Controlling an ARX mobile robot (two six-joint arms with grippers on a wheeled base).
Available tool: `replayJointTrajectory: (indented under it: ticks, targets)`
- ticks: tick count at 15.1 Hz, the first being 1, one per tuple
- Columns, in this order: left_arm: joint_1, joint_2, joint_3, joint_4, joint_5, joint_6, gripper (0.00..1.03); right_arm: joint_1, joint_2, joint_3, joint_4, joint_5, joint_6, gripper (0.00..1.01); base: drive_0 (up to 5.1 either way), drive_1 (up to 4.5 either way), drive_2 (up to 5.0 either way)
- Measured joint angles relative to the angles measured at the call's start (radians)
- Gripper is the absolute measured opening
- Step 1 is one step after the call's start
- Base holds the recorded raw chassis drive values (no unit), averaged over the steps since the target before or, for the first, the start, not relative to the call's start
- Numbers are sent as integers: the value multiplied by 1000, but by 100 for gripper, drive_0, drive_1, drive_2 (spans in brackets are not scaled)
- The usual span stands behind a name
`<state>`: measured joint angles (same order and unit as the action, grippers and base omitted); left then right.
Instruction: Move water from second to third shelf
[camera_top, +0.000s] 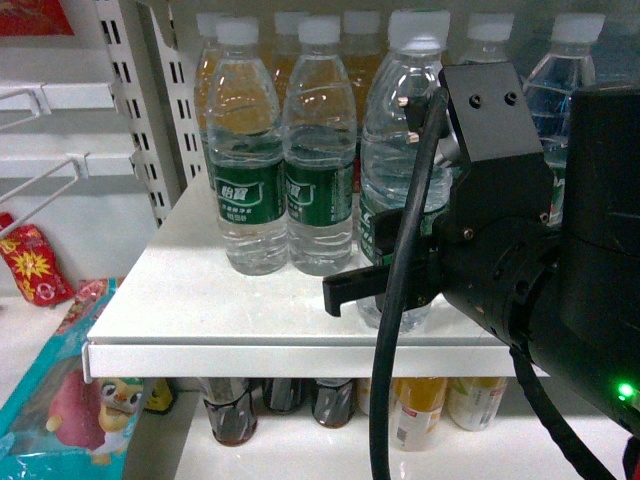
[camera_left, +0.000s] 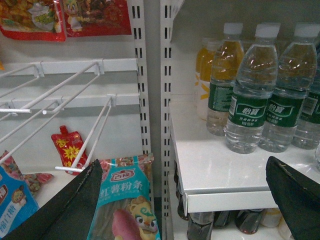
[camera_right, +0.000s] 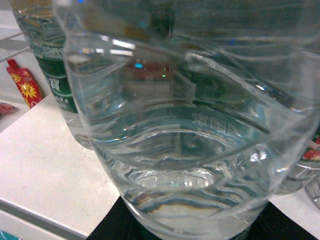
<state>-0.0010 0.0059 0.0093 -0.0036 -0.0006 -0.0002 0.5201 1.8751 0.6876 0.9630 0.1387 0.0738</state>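
A clear ribbed water bottle (camera_top: 405, 150) with a white cap and green label stands at the front right of the white shelf (camera_top: 200, 310). My right gripper (camera_top: 400, 280) is shut on its lower body, and one black finger (camera_top: 350, 288) pokes out to its left. In the right wrist view this bottle (camera_right: 190, 125) fills the frame, with the right gripper (camera_right: 195, 225) dark at the bottom middle. Whether its base touches the shelf cannot be told. The left gripper (camera_left: 185, 200) hangs open and empty, low in front of the shelf edge (camera_left: 230, 200).
Two more water bottles (camera_top: 246, 170) (camera_top: 318, 160) stand left of the held one, with orange juice bottles (camera_top: 215, 80) behind. Cola bottles (camera_top: 228, 410) sit on the shelf below. A slotted upright (camera_top: 140, 110), wire hooks (camera_top: 40, 180) and snack bags (camera_top: 60, 400) are at left.
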Motion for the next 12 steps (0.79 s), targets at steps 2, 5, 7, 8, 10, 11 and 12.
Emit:
replayJointTrajectory:
  ticks: [2,5,7,8,10,11,12]
  targets:
    - [0,0,0,0,0,0,98,-8,11,19,4,5,0,37,0,0,0]
    - [0,0,0,0,0,0,98,-27,79,89,-7,32,-1,37,0,0,0]
    - [0,0,0,0,0,0,98,-23,80,89,-6,41,-1,37,0,0,0]
    - [0,0,0,0,0,0,98,-24,80,89,-12,40,5,49,0,0,0]
    - [0,0,0,0,0,0,98,-24,80,89,-12,39,5,53,0,0,0]
    - [0,0,0,0,0,0,98,-24,80,90,-12,38,7,57,0,0,0]
    - [0,0,0,0,0,0,98,-24,80,92,-13,38,8,60,0,0,0]
